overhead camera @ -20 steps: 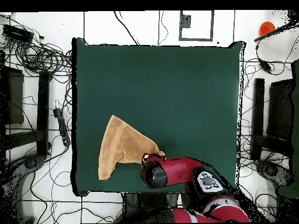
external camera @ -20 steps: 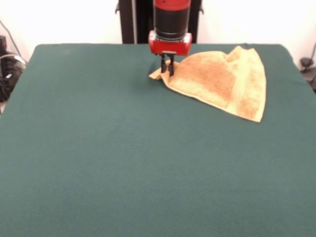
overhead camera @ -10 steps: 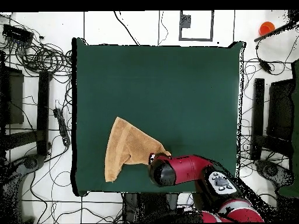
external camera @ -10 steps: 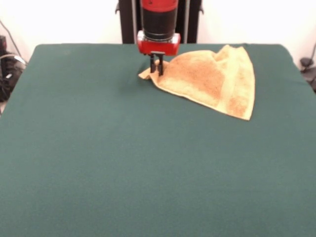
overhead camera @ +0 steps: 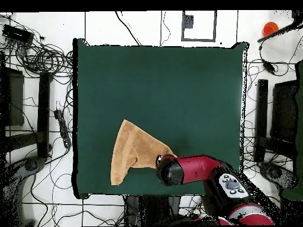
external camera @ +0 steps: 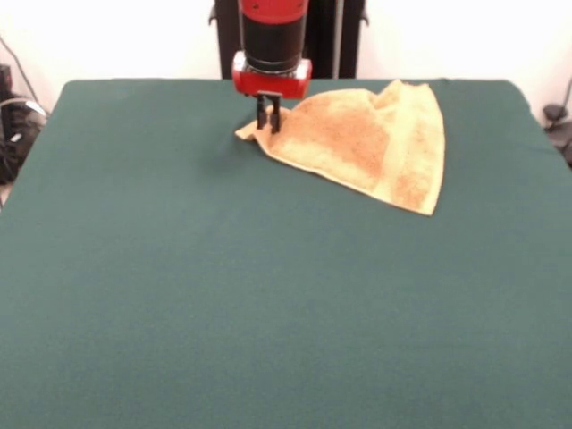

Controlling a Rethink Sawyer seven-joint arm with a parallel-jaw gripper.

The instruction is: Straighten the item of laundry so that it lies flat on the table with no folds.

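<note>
towel drag, corner held

gripper (external camera: 268,121) closed on one corner of the towel (external camera: 362,143), pinched low against the table (external camera: 179,295). lay near the far edge in front view, folded into a rough triangle, one flap doubled over. judged mid-step: corner gripped for pulling out. next move likely called for drawing the corner away from the bulk, then freeing the overlapped flap. dark green cloth surface, otherwise bare. around it in overhead view: pale floor, tangled cables (overhead camera: 35,53), black stands (overhead camera: 44,112).
</note>
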